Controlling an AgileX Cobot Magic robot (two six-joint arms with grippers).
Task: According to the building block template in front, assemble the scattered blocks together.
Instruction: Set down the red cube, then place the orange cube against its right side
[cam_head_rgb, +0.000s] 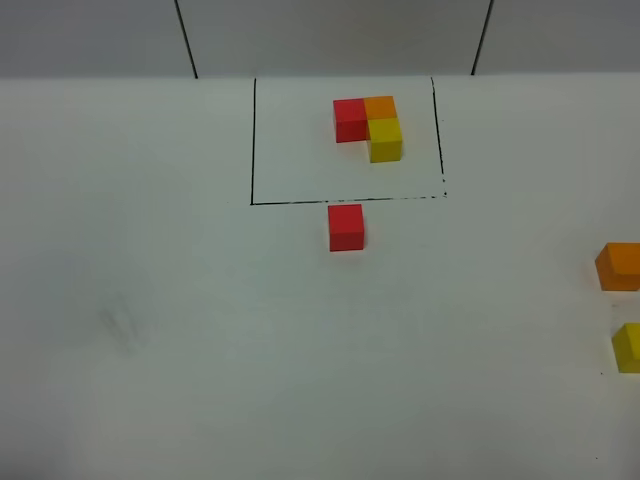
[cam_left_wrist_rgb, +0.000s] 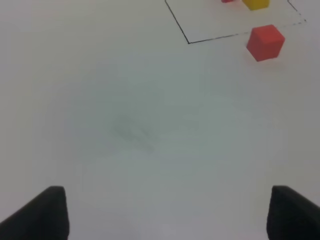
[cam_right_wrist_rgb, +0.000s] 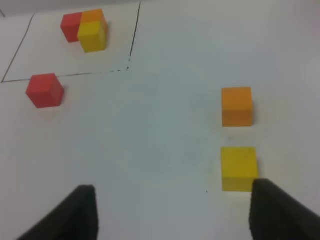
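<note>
White table (cam_right_wrist_rgb: 165, 150): yellow block (cam_right_wrist_rgb: 239, 168) lies well ahead of and below right jaws.

The high camera looks steeply down on the white table (cam_head_rgb: 150, 350) from the robot's side, well back. In its view the framed building block template (cam_head_rgb: 368, 125) sits at 12 o'clock and the red cube (cam_head_rgb: 346, 227) near centre, with the orange cube (cam_head_rgb: 620, 266) and yellow cube (cam_head_rgb: 628, 347) cut off at 3 to 4 o'clock. Each wrist camera rides low and close, facing forward past its own fingers — left gripper (cam_left_wrist_rgb: 167, 215), right gripper (cam_right_wrist_rgb: 172, 215). All three views share the template and red cube; the right wrist view also takes in both edge cubes.
</note>
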